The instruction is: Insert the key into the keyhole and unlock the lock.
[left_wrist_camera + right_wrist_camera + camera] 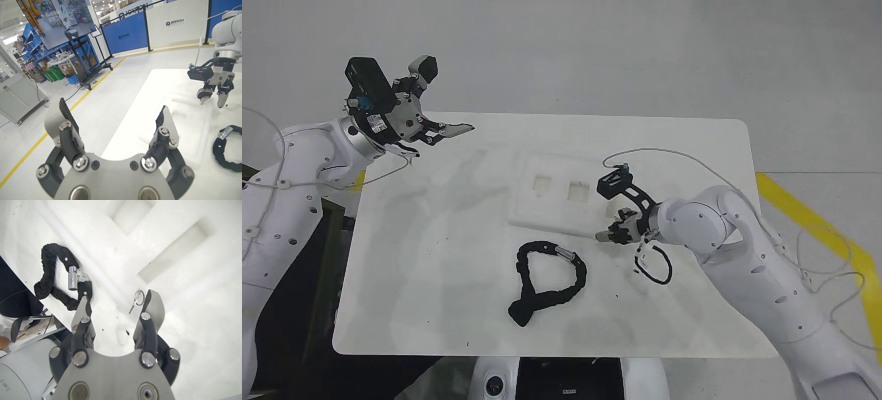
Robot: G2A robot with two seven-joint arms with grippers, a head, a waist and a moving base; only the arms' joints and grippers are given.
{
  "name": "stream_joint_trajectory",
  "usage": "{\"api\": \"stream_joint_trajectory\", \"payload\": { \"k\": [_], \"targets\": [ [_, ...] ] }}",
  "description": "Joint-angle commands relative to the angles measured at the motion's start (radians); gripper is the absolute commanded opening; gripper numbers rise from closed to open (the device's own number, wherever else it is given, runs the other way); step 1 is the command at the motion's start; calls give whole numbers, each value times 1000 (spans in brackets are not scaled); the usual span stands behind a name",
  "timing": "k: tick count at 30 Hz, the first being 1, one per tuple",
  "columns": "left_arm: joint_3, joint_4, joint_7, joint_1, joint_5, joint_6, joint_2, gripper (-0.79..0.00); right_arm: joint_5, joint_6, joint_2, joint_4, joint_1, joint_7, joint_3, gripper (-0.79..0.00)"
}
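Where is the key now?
In the right wrist view the key is at one fingertip of the open right gripper, over the table beside the foam tray, with the black chain lock to the robot's left of it.

The floor [117, 79] is pale and shiny, with yellow lines [79, 100] on it. A big screen [54, 20] stands on a black stand [83, 62]. Blue shelves [28, 36] hold boxes. Blue panels [128, 37] stand behind.

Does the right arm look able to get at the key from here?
Probably yes: the right gripper is open, the key sits just beside one of its fingers, and nothing lies between them.
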Motion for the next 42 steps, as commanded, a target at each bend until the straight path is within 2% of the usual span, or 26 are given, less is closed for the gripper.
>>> {"api": "stream_joint_trajectory", "payload": {
  "k": [1, 12, 13, 15, 16, 17, 19, 28, 42],
  "targets": [
    [0, 0, 0, 0, 0, 0, 0, 0, -14, 11, 0, -3, 0, 1, -1, -413],
    [0, 0, 0, 0, 0, 0, 0, 0, -56, 26, -8, 11, 23, 6, -31, -517],
    [0, 0, 0, 0, 0, 0, 0, 0, -65, 29, -9, 16, 27, 12, -35, -570],
    [0, 0, 0, 0, 0, 0, 0, 0, -77, 36, -11, 20, 34, 18, -43, -616],
    [0, 0, 0, 0, 0, 0, 0, 0, -79, 37, -12, 22, 36, 17, -45, -674],
    [0, 0, 0, 0, 0, 0, 0, 0, -82, 41, -12, 25, 38, 15, -46, -693],
    [0, 0, 0, 0, 0, 0, 0, 0, -87, 45, -14, 28, 40, 10, -46, -785],
    [0, 0, 0, 0, 0, 0, 0, 0, -114, 57, -15, 16, 45, 16, -40, -785],
    [0, 0, 0, 0, 0, 0, 0, 0, -175, 76, 1, -81, 14, 49, 26, -785]
  ]
}}
